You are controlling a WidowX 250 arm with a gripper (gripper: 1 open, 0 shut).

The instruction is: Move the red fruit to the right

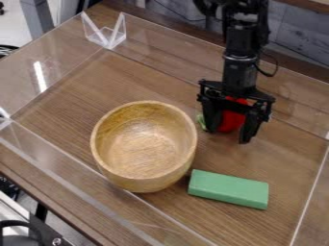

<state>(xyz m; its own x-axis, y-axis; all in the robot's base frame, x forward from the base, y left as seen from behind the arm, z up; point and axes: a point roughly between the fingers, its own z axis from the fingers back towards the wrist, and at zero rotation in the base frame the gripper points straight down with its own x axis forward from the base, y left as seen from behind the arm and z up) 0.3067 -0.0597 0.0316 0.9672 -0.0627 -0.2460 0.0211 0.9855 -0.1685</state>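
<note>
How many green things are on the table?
2: the green block lies at the front right, beside the wooden bowl; the red fruit's green cap shows at the gripper. Others may be hidden.

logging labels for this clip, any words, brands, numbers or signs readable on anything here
None can be read: the bowl, green block, red fruit, end effector and table show no print at this size.
</note>
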